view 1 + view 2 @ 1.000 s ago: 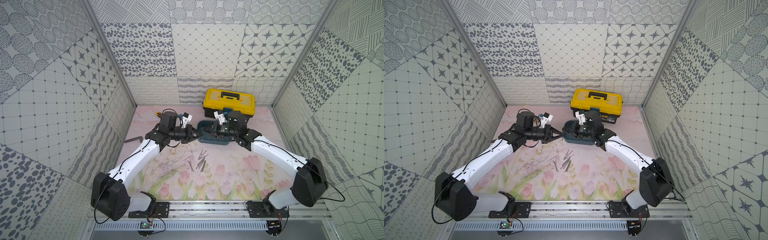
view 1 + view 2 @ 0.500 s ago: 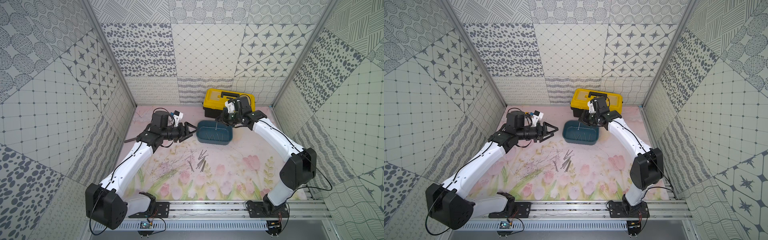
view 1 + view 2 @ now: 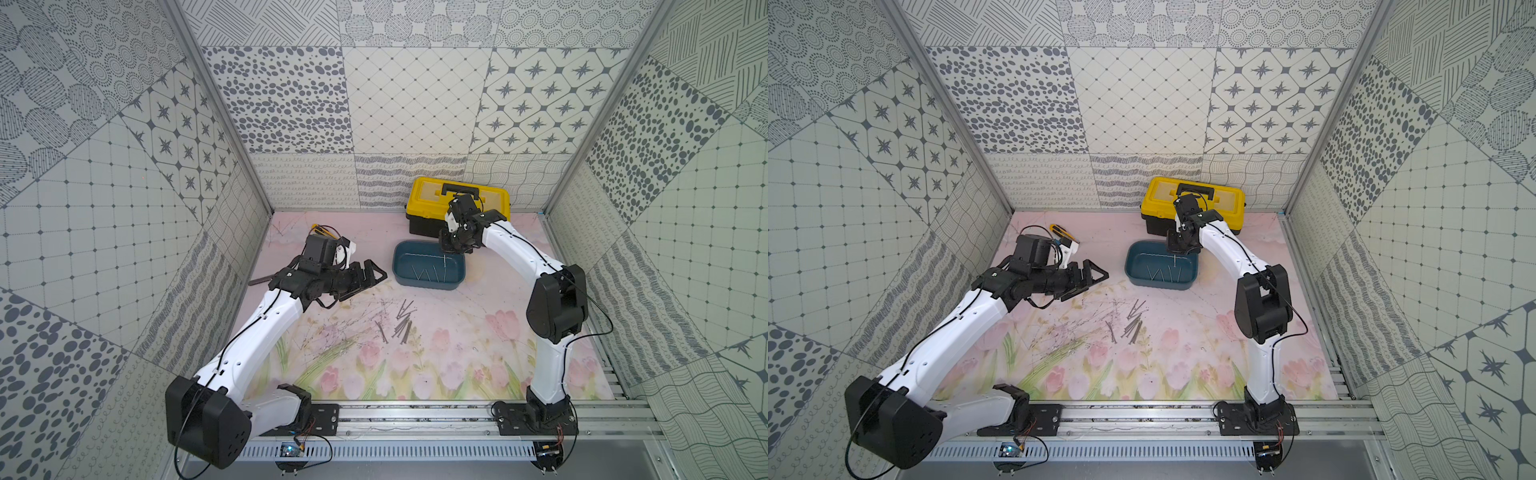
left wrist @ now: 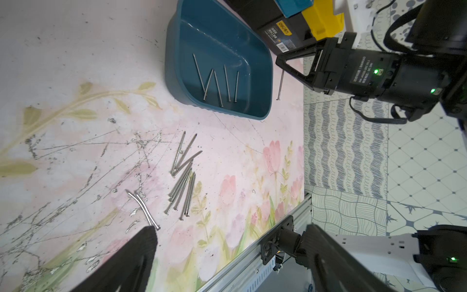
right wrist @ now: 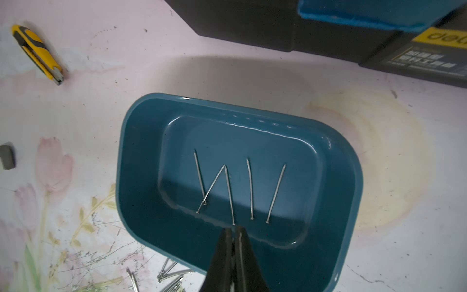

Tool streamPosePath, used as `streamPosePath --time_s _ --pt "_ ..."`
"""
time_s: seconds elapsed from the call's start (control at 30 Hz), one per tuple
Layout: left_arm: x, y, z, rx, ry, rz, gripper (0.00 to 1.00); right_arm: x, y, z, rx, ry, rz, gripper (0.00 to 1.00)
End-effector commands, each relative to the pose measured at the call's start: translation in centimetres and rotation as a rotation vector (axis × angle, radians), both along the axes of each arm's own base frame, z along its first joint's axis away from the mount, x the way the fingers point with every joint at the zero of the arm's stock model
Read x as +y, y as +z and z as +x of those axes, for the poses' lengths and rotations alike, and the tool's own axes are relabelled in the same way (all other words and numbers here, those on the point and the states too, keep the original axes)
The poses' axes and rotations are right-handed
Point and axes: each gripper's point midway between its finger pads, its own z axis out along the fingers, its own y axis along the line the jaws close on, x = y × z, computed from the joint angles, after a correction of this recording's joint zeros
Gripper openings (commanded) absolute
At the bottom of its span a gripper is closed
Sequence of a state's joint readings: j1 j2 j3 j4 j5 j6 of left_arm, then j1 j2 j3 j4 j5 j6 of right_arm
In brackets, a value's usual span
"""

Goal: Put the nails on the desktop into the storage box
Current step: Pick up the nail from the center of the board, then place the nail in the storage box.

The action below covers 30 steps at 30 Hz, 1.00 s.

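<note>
The scuffed floral desktop (image 3: pixel 478 353) carries the yellow-and-black toolbox (image 3: pixel 428 199) at its far edge, with the storage box (image 3: pixel 428 286) just in front of it; neither has shifted. A second ago the two arms' tips were nearly touching at the box. The left arm has since drawn back. The left gripper (image 4: pixel 230 227) now hangs near the box's left end and clear of it. Its jaws, almost closed then, are spread wide with nothing between them. The right arm has raised its elbow and stands more upright. The right gripper (image 5: pixel 233 230) points down over the box's far right part, pinched tight on a held nail (image 4: pixel 280 86) that sticks out roughly level toward the robot above the box. Five nails (image 5: pixel 250 189) lie flat on the box floor. The loose nails (image 3: pixel 401 324) lie clustered on the desktop nearer the robot, where they lay before.
</note>
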<state>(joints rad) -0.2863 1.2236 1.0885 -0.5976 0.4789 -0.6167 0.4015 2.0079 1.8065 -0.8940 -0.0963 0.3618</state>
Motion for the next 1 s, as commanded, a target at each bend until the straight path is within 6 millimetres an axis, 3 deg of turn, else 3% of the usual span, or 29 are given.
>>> streamPosePath --time_s 0.0,0.67,0.97 --pt "1.7 -1.8 -0.4 -0.012 0.005 0.121 0.98 -0.4 -1.0 0.4 -0.007 0.036 -0.07 0.0" --pt "1.4 -5.0 -1.4 0.078 -0.035 0.125 1.0 0.2 -7.5 -0.2 0.063 0.068 -0.129 0.0" --pt "0.8 -5.6 -2.0 0.122 -0.085 0.111 0.99 0.1 -9.1 -0.4 0.078 0.061 -0.138 0.01"
